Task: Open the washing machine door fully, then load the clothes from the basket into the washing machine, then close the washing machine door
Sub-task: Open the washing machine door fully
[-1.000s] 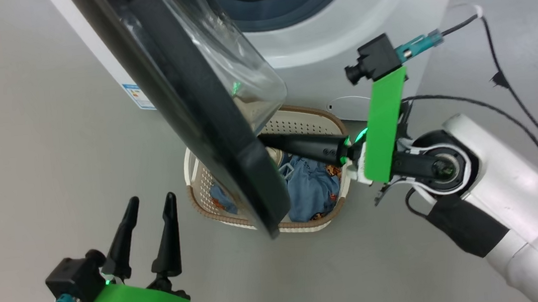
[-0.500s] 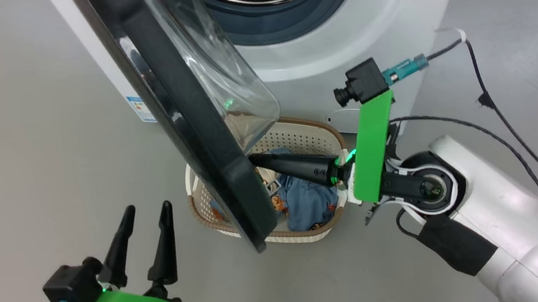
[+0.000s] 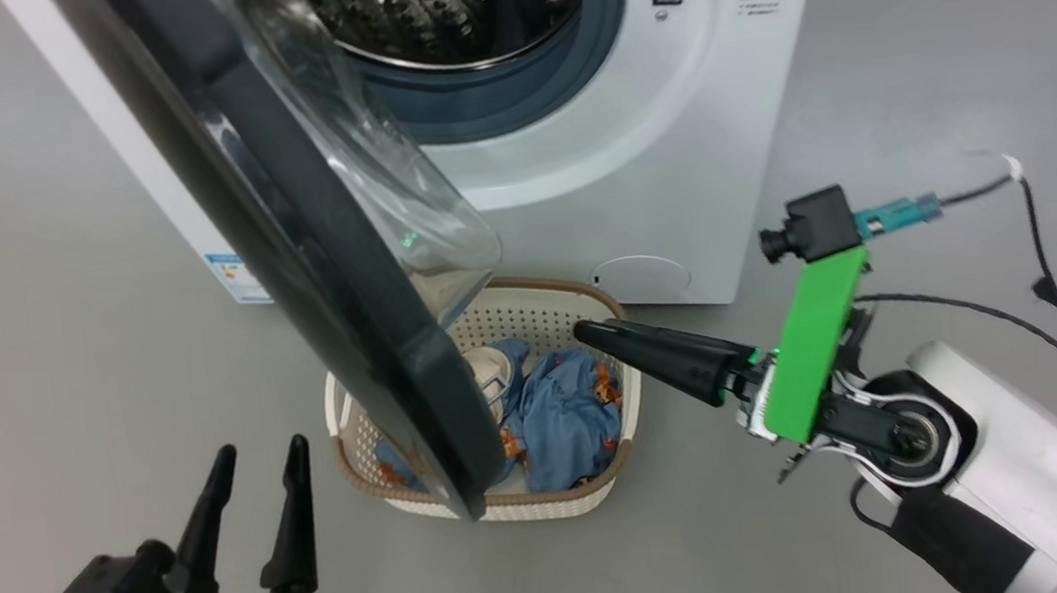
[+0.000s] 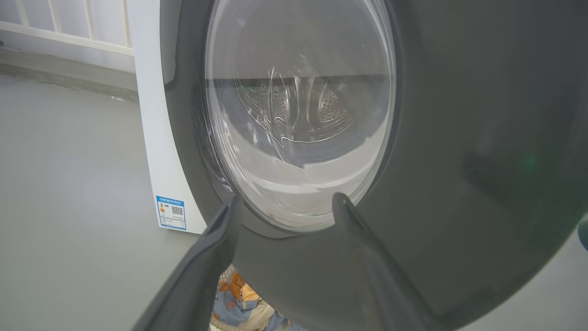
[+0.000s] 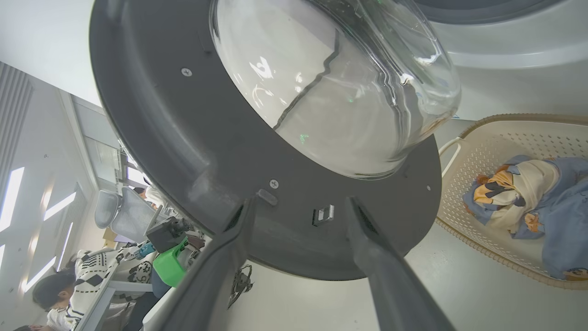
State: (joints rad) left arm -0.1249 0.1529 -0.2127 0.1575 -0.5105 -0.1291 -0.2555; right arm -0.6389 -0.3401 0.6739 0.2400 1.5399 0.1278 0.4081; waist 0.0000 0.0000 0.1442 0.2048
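My right gripper [image 5: 299, 202], spread and empty, faces the inner side of the washing machine door [image 5: 174, 138] just ahead, which hangs half-swung over the basket [image 5: 464, 174] of clothes [image 5: 556, 216] near my fingertips, so I judge loading must wait.

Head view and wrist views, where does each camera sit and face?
Head view: on the head, looking down at the washing machine, open door and basket; left gripper lower left, right gripper right.
Left wrist view: on that wrist, facing the door's outer face past its own fingers.
Right wrist view: on that wrist, facing the door's inner face and the clothes past its fingers.
Shared: both wrist views see the door, from opposite faces.
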